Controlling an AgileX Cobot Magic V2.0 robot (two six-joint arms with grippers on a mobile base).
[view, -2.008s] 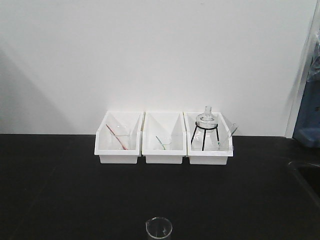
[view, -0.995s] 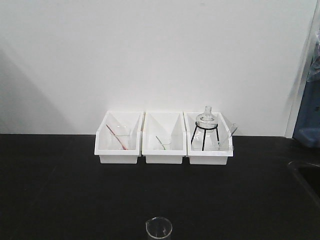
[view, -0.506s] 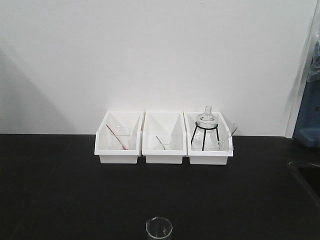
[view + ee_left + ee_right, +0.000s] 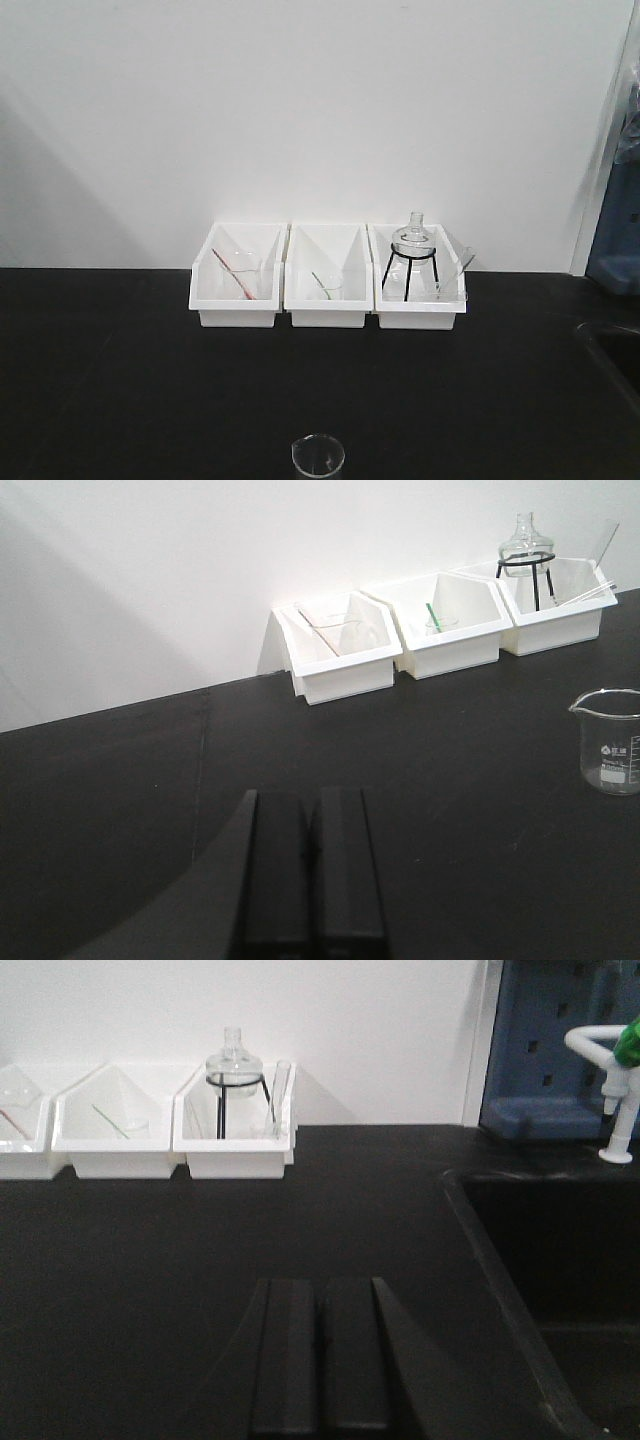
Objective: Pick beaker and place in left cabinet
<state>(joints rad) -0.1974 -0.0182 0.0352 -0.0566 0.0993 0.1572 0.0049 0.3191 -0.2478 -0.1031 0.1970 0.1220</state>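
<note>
Your beaker [image 4: 319, 458] stands upright at the near edge of the black counter [image 4: 120, 380], right of the left gripper [image 4: 311, 810] — both it and the right gripper [image 4: 320, 1295] have fingers pressed together — so treat it as light, slick, fragile glass and grip mid-wall, below the rim.

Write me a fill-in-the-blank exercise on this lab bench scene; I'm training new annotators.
1. The small clear glass beaker stands upright on the black countertop, in front of a row of ___ white plastic bins.
2. The round glass flask on its black tripod sits in the ___ bin of that row in the front-facing view.
3. The left gripper and the right gripper are both ___ and hold nothing.

Missing words: three; rightmost; shut
</note>
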